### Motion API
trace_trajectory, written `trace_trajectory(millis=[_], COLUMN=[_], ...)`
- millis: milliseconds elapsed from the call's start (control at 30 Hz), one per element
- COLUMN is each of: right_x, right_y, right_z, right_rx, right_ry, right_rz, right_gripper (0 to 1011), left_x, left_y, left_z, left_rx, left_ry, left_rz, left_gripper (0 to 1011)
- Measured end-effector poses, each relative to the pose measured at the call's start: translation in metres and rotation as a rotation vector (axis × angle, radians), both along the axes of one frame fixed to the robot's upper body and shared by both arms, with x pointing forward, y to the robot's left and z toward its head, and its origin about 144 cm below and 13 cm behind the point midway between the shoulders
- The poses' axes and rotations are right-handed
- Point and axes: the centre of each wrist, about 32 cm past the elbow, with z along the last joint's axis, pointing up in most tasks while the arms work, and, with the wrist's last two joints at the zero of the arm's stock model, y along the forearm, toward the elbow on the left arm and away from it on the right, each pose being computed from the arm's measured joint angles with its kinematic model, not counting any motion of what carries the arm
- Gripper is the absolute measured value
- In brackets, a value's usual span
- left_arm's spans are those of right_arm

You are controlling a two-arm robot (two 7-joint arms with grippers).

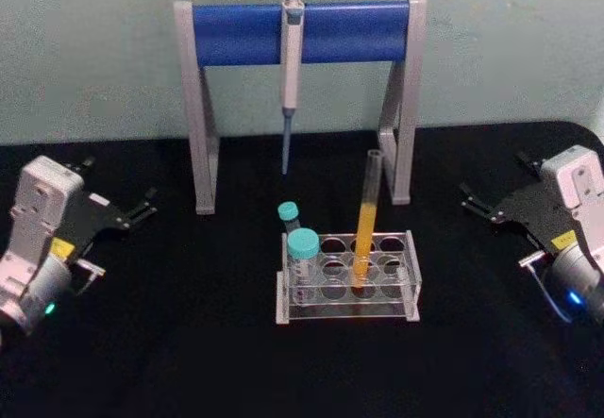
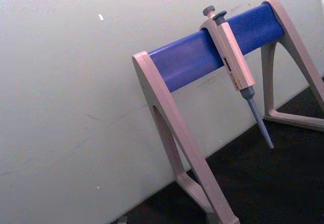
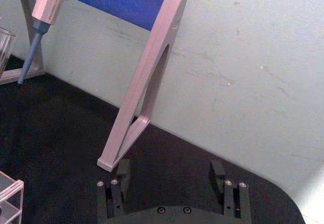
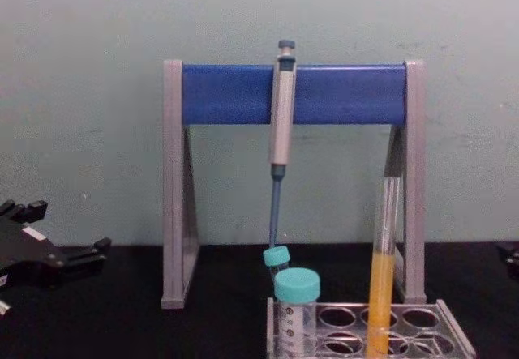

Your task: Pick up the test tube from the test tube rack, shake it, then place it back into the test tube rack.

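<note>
Test tube stands in its rack, both claws released and well clear of it.

The test tube (image 1: 366, 225) sits upright in a hole just right of the middle of the rack (image 1: 408, 297), with orange-yellow liquid filling its lower half and its open top rising high above the tray. Two teal-capped tubes (image 1: 303, 244) stand in the rack's left column, one behind the other. The left gripper (image 1: 121, 184) rests over the black table (image 1: 189, 352) well to the left of the rack, fingers spread and holding nothing. The right gripper (image 1: 494, 184) mirrors it well to the right, its fingers (image 3: 218, 172) also parted and empty. Behind the rack, by the far wall, a grey-and-blue stand (image 1: 359, 31) carries a pipette (image 1: 291, 78) hanging tip down.
</note>
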Motion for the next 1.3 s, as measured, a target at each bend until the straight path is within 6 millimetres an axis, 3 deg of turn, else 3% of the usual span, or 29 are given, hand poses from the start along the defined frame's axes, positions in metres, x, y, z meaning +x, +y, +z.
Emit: trace_trajectory(millis=[1300], right_x=[0.0000], right_y=[0.0000], right_z=[0.0000], right_rx=[0.000], right_ry=[0.000], right_rz=[0.000], right_gripper=[1000], left_x=[0.0000], left_y=[0.0000], left_z=[0.0000], left_rx=[0.000], left_ry=[0.000], left_rz=[0.000], left_gripper=[1001])
